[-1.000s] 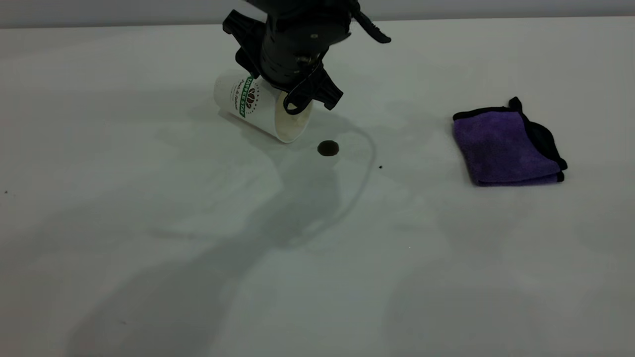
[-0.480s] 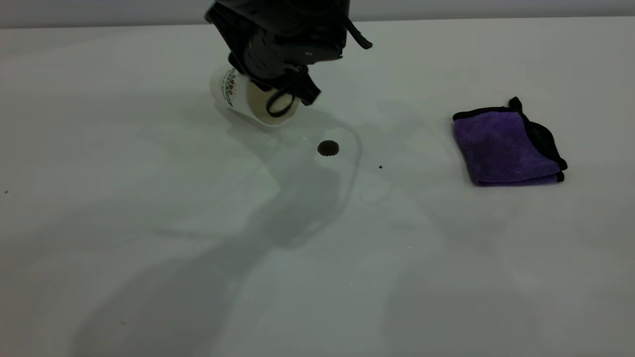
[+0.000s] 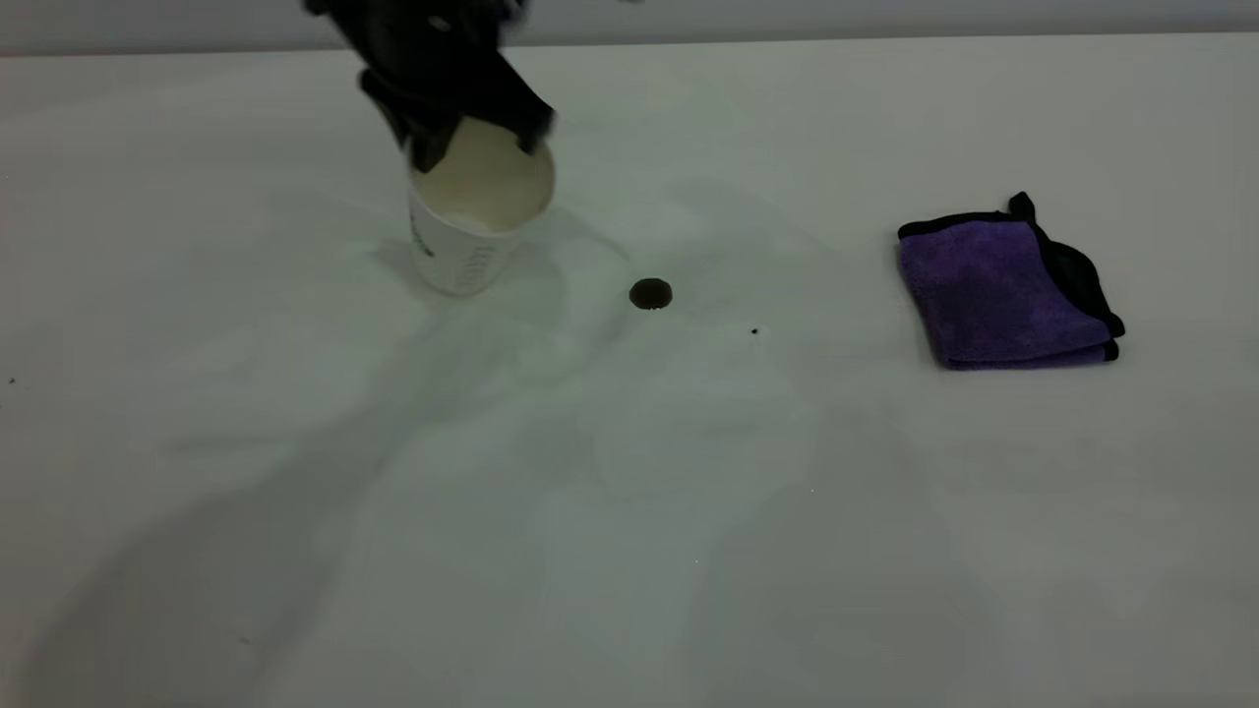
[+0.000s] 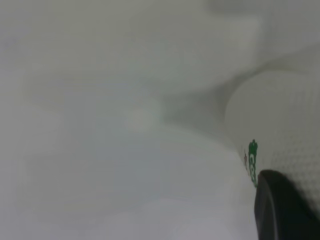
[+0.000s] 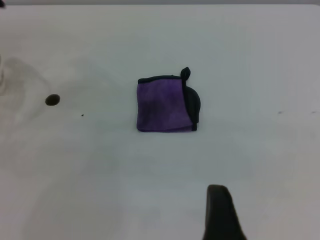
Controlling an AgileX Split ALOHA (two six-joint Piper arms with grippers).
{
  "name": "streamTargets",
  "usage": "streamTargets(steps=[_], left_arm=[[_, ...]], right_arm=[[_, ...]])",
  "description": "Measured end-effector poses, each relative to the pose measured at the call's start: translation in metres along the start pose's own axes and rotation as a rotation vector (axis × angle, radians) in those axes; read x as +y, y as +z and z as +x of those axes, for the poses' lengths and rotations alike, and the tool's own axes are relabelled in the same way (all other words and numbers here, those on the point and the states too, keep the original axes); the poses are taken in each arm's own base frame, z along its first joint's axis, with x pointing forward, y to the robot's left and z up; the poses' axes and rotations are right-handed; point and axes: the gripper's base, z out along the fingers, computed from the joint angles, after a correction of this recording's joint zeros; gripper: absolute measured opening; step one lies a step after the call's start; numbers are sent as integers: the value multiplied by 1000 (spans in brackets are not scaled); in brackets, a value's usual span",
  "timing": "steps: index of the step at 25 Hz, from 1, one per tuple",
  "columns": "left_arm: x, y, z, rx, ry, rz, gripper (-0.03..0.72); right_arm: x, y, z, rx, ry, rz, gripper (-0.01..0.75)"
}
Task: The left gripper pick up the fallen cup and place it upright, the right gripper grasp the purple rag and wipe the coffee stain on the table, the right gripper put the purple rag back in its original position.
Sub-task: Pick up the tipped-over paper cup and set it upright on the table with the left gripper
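Since earlier, cup (image 3: 470, 218) turned almost upright | my left gripper (image 3: 462, 118) pinches its rim, cup hanging under jaws | step: standing it | next: I lower, release | right gripper (image 5: 222, 212) idle, jaws unclear.

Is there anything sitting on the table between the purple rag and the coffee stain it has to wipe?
Nothing that blocks it. Between the purple rag and the coffee stain lies bare table with only a tiny black speck. The cup stands on the stain's far side.
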Motion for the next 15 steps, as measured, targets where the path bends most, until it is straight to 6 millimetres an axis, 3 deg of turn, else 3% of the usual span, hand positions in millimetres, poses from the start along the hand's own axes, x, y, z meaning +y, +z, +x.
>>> streamTargets(steps=[3,8,15], left_arm=[[29,4,-3,-4,-47,159,-4],[56,7,-7,-97,-123,335,-4],[59,23,-3,-63,-147,386,-2]], right_arm=[[0,0,0,0,0,0,520],[0,0,0,0,0,0,520],[0,0,0,0,0,0,520]])
